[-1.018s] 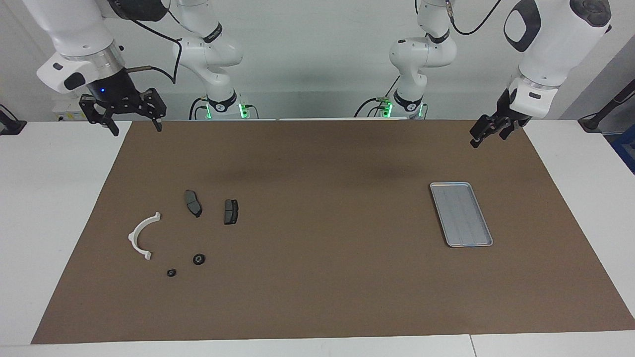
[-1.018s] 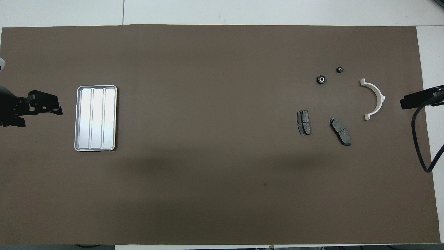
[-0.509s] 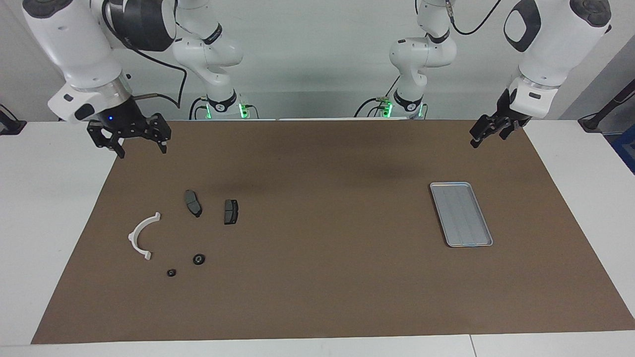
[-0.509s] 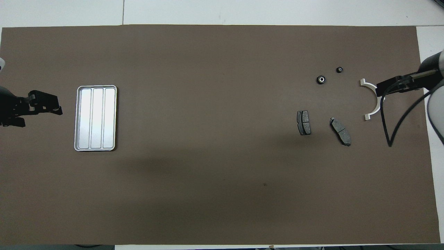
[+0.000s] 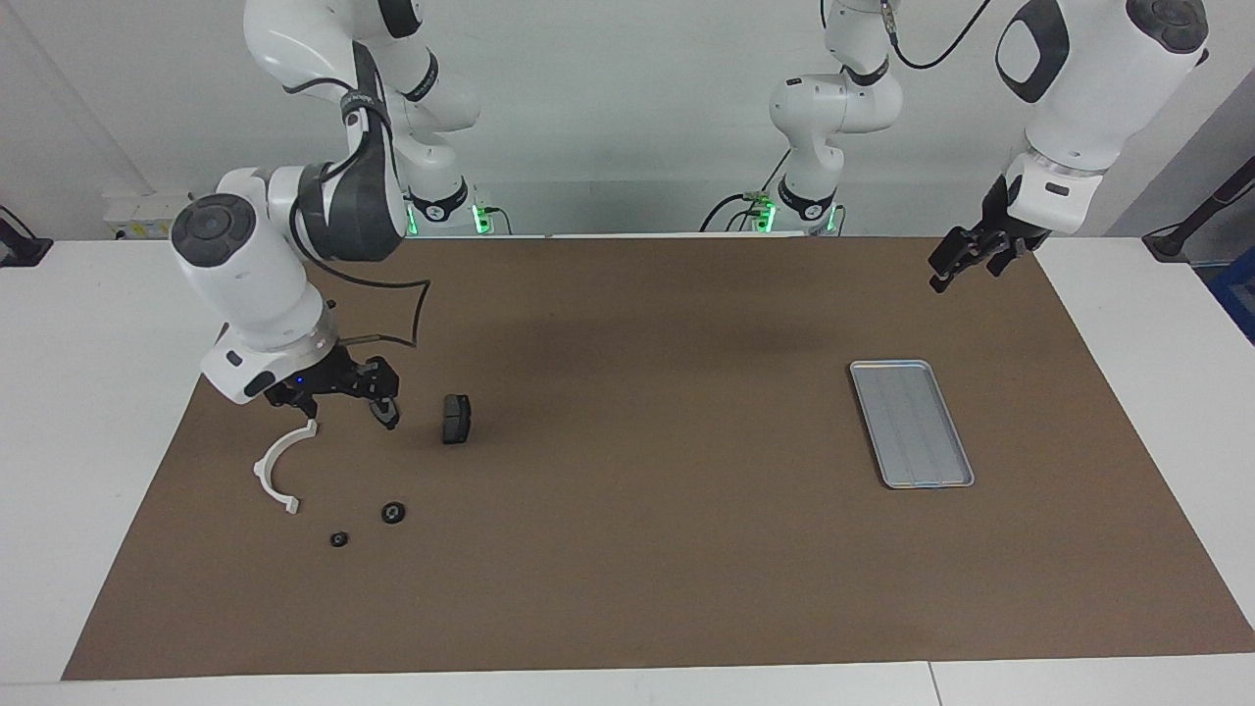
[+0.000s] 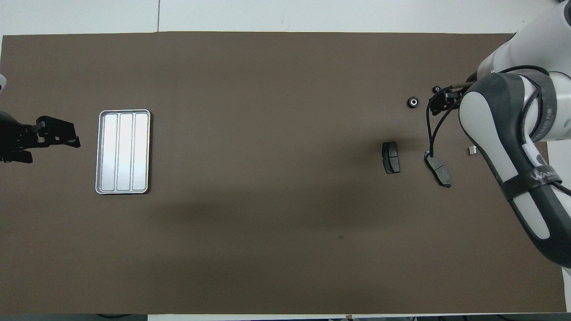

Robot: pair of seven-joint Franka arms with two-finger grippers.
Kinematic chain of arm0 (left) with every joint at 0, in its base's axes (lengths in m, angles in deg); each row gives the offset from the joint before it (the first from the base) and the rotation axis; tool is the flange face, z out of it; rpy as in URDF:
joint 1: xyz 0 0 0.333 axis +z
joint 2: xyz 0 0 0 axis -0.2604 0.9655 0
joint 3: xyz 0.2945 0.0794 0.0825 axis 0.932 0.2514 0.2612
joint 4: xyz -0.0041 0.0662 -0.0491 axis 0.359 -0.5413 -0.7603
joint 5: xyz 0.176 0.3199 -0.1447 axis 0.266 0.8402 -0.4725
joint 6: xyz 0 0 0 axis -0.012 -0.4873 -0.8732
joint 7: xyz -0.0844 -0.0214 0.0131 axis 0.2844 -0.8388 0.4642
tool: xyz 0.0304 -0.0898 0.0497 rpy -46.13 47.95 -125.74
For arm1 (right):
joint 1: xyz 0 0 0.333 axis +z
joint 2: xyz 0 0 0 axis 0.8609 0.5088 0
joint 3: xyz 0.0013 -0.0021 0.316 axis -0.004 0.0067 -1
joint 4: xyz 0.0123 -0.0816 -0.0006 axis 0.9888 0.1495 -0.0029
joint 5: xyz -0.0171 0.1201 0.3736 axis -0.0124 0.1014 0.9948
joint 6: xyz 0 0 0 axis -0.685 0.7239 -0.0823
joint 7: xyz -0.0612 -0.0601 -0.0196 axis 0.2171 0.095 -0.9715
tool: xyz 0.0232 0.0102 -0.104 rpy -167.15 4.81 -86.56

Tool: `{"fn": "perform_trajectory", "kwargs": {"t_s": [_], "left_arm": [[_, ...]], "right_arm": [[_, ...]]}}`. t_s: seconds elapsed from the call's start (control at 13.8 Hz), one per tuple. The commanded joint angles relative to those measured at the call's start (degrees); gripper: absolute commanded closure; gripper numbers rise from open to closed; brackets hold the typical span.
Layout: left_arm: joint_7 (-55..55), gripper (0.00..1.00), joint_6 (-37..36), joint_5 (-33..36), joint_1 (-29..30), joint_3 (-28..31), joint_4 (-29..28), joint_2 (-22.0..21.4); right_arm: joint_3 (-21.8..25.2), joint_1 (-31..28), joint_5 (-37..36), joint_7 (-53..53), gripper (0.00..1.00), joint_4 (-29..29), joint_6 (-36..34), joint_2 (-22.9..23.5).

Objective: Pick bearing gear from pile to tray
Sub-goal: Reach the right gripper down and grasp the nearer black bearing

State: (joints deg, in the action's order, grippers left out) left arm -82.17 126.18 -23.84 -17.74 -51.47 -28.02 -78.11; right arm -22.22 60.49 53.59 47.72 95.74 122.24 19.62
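The pile lies at the right arm's end of the mat: a white half-ring arc [image 5: 277,472], two dark brake pads [image 5: 456,419] [image 6: 438,168], and two black round gears, a larger one [image 5: 392,512] [image 6: 413,102] and a smaller one [image 5: 338,539] [image 6: 437,89]. My right gripper [image 5: 345,412] [image 6: 442,99] hangs open and empty over the pile, above the arc and the pad beside it. The right arm hides most of the arc in the overhead view. The silver tray [image 5: 912,424] [image 6: 124,151] lies bare at the left arm's end. My left gripper [image 5: 963,261] [image 6: 67,139] waits open in the air beside the tray.
A brown mat [image 5: 637,549] covers most of the white table [image 5: 88,412]. A black cable [image 6: 429,133] loops down from the right wrist over the pad nearest it. The right forearm [image 6: 513,160] reaches over that end of the mat.
The right arm has swung down from the mat's corner near the robots to low over the pile, still open. The left arm and all the parts have stayed put.
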Motion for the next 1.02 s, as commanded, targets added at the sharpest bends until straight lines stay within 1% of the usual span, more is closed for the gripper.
{"fn": "perform_trajectory", "kwargs": {"t_s": [0.0, 0.22, 0.36, 0.65, 0.73, 0.95], "left_arm": [[0.1, 0.00, -1.2, -0.5, -0.6, 0.6, 0.3, -0.5], [0.1, 0.00, -1.2, -0.5, -0.6, 0.6, 0.4, -0.5], [0.1, 0.00, -1.2, -0.5, -0.6, 0.6, 0.4, -0.5], [0.1, 0.00, -1.2, -0.5, -0.6, 0.6, 0.3, -0.5], [0.1, 0.00, -1.2, -0.5, -0.6, 0.6, 0.4, -0.5], [0.1, 0.00, -1.2, -0.5, -0.6, 0.6, 0.3, -0.5]], "right_arm": [[-1.3, -0.5, -2.4, 2.1, 0.00, -1.0, 2.1, 3.9], [-1.9, -1.1, -3.5, 2.2, 0.00, -1.0, 8.5, 7.8], [-1.9, -1.3, -4.8, 2.4, 0.00, -1.0, 11.2, 9.8], [-1.9, -1.5, -5.0, 2.5, 0.00, -1.2, 14.3, 12.4], [-1.9, -1.5, -4.9, 2.8, 0.01, -2.4, 14.4, 13.3], [-2.0, -1.2, -5.1, 3.1, 0.01, -3.3, 14.6, 15.3]]}}
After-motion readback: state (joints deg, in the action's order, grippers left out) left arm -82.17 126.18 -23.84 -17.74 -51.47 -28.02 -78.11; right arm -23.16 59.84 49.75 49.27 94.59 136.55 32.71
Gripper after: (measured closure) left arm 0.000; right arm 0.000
